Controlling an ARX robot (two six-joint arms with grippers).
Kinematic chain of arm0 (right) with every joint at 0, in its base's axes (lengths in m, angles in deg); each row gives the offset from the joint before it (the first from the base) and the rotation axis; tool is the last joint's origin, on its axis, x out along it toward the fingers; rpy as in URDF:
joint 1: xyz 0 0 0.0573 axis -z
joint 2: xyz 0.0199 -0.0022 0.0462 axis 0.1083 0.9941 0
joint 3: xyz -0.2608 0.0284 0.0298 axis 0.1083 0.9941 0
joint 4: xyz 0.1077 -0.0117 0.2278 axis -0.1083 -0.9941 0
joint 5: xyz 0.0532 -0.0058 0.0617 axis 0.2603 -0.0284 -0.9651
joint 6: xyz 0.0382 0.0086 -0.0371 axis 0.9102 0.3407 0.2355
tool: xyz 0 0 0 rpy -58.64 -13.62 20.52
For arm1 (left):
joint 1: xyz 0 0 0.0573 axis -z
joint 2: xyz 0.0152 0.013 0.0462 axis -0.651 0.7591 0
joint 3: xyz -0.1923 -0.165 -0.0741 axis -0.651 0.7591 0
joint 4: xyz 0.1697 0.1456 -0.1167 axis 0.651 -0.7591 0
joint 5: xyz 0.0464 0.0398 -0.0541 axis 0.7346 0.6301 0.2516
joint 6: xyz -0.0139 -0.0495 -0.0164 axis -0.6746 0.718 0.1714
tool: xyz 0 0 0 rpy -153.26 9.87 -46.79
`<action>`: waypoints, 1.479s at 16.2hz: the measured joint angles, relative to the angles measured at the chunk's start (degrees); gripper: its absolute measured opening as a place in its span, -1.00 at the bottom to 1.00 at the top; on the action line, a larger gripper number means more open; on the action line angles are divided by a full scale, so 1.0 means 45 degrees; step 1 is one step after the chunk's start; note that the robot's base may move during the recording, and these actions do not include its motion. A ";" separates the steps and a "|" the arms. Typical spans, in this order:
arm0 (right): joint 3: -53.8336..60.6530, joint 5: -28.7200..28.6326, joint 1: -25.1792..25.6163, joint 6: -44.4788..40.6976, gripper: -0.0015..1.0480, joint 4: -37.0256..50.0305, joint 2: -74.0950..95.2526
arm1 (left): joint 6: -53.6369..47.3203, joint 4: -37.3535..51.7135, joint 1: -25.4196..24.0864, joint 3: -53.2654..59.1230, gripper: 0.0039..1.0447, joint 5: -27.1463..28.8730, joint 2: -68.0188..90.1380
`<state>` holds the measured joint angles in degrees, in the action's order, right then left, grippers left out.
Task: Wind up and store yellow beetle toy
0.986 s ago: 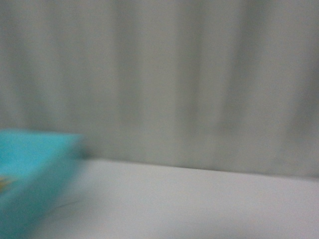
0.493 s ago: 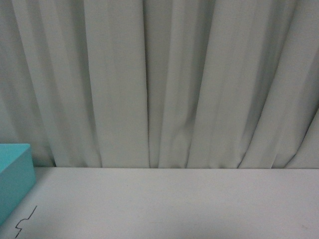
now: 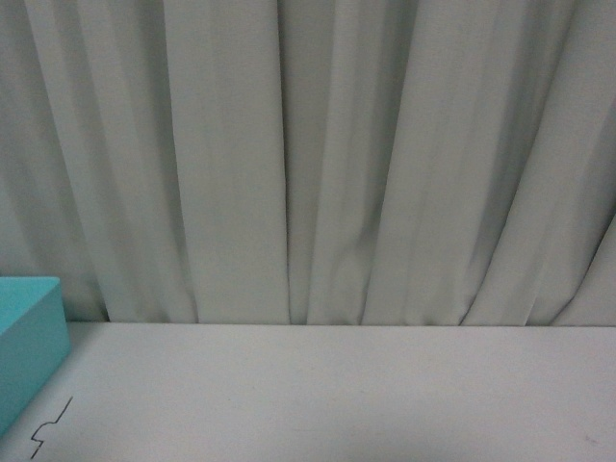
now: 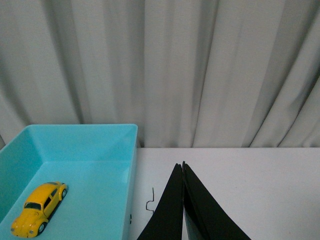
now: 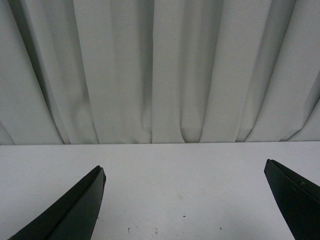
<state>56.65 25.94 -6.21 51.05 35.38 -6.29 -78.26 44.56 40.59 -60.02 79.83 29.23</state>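
Yellow beetle toy [image 4: 39, 209] sits inside the turquoise bin [image 4: 131, 175]; left gripper [image 4: 183, 167] clenched on nothing, right gripper [image 5: 185, 172] spread wide.

Table [image 3: 337, 395]: white top, open and bare across the middle and right, room for a gripper to pass.
Curtain [image 3: 318, 164]: grey folds hang along the whole far edge, closing off the back.
Bin [image 4: 85, 150]: turquoise, at the left end of the table; its raised walls block a low sideways pass. Open from above.
Toy car [image 4: 39, 208]: yellow, lies on the bin floor near one wall; the remaining floor is free.
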 joint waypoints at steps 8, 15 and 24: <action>0.0000 0.0000 0.0000 0.0000 0.87 0.0000 0.0000 | 0.0005 -0.2399 0.0000 0.0403 -0.97 -0.0005 -0.2798; 0.0000 0.0000 0.0000 0.0000 0.87 0.0005 0.0000 | 0.0010 -0.2365 0.0000 0.0403 -0.97 0.0000 -0.2798; 0.0000 0.0000 0.0000 0.0000 0.87 0.0000 0.0000 | 0.0010 -0.2365 0.0000 0.0403 0.88 0.0000 -0.2798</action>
<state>56.65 25.94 -6.21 51.05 35.38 -6.29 -78.21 33.91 40.59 -58.21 79.83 16.64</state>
